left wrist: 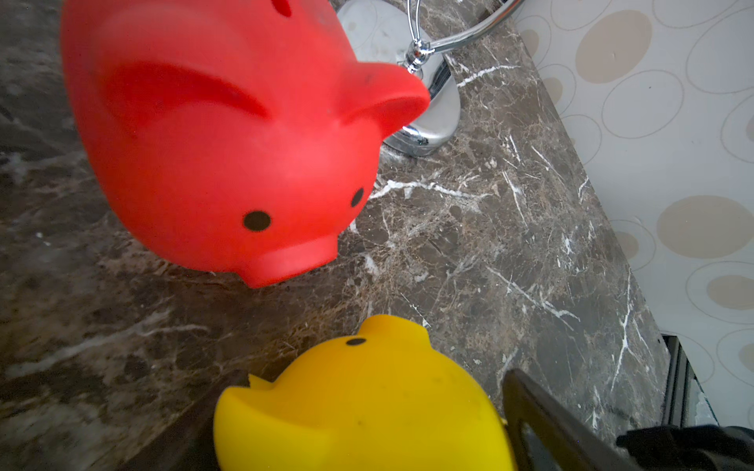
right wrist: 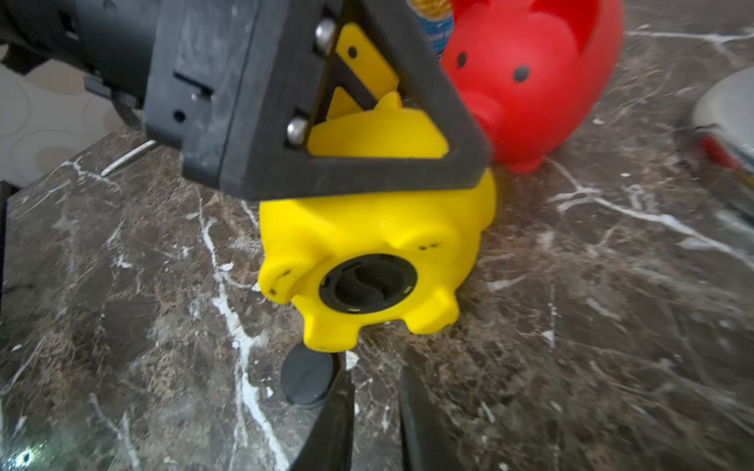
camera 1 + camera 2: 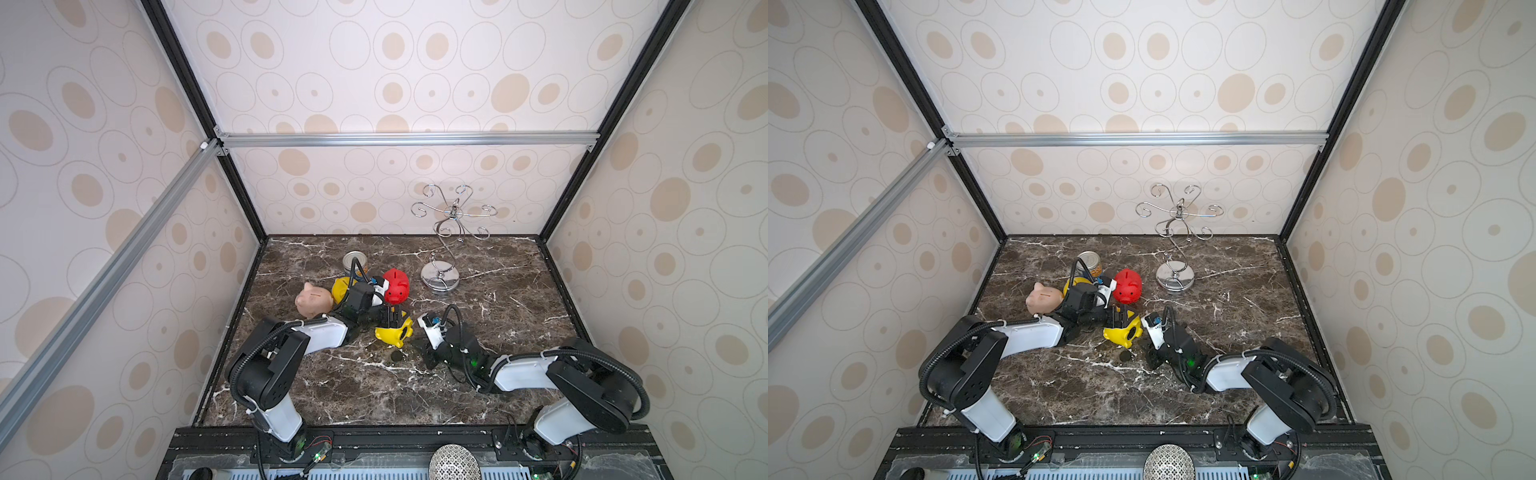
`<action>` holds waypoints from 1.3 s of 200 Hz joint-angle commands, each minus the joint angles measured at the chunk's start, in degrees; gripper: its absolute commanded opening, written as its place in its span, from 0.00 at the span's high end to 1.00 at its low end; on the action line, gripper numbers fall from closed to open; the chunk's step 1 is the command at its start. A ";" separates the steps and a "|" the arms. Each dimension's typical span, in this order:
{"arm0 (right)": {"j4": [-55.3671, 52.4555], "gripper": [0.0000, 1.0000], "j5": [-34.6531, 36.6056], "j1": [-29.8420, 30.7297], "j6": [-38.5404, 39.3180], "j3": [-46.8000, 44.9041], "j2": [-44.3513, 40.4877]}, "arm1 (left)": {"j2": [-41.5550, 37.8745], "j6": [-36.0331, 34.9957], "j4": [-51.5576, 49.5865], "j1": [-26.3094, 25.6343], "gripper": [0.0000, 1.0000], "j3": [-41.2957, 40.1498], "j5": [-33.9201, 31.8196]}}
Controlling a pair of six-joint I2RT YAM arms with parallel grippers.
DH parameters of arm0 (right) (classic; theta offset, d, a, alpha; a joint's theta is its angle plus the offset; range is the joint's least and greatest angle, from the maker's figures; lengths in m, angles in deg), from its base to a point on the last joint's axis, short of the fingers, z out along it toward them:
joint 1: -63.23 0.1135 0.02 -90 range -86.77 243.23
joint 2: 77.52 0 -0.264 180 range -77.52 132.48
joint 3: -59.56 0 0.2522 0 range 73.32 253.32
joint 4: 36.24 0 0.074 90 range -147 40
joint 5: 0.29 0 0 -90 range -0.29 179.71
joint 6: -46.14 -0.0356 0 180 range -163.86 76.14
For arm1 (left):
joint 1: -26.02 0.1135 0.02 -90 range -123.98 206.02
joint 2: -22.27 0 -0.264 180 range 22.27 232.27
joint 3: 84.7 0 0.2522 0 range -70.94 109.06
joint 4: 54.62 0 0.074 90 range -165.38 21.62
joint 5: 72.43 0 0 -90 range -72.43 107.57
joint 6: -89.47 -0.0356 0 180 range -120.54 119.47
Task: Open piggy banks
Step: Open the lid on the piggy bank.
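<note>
A yellow piggy bank (image 3: 395,332) (image 2: 367,228) lies on its side, its belly opening (image 2: 367,283) ringed in black and facing my right gripper. My left gripper (image 3: 391,319) is shut on it, one finger (image 2: 428,93) across its flank. A black round plug (image 3: 397,355) (image 2: 306,381) lies loose on the table just below that bank. My right gripper (image 2: 375,379) hovers beside the plug, jaws slightly open and empty. The red piggy bank (image 3: 396,286) (image 1: 224,142) stands just behind. A pink piggy bank (image 3: 313,300) and a second yellow one (image 3: 343,287) sit left, partly hidden by my left arm.
A tin can (image 3: 355,261) stands behind the banks. A chrome hook stand (image 3: 440,278) with a round base rises at the back right. The dark marble table (image 3: 498,353) is walled on three sides, and both arms reach in from the front edge.
</note>
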 commanded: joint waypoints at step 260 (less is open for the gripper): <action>24.97 0.77 14.89 5.80 29.85 2.65 16.77 | 1.73 -0.15 -0.95 0.68 0.05 -3.24 0.54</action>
